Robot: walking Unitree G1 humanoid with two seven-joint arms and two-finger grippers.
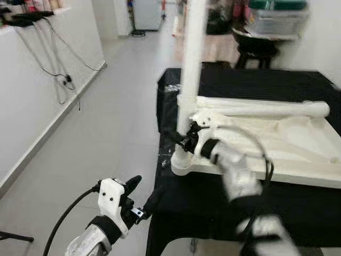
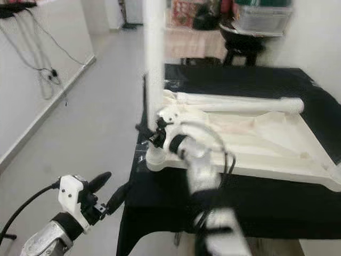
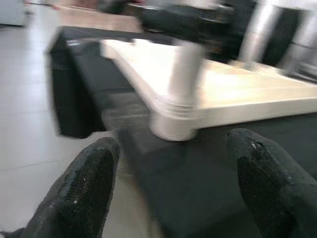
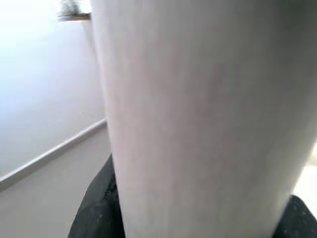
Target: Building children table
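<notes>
A white children's table top (image 1: 298,144) lies upside down on a black-covered table (image 1: 213,205). One white leg (image 1: 192,53) stands upright in its near left corner socket (image 3: 173,124). A second white leg (image 1: 266,108) lies along the far side of the top. My right gripper (image 1: 184,140) is shut on the upright leg just above the socket; in the right wrist view the leg (image 4: 198,114) sits between the black fingers (image 4: 94,213). My left gripper (image 1: 148,186) hangs open and holds nothing, low off the table's near left corner, its fingers (image 3: 84,183) pointing at the socket.
Grey tiled floor (image 1: 106,133) stretches to the left of the table. A white wall with dangling cables (image 1: 58,74) runs along the far left. Behind the table stand a dark stool (image 1: 256,50) and a storage box (image 1: 277,18).
</notes>
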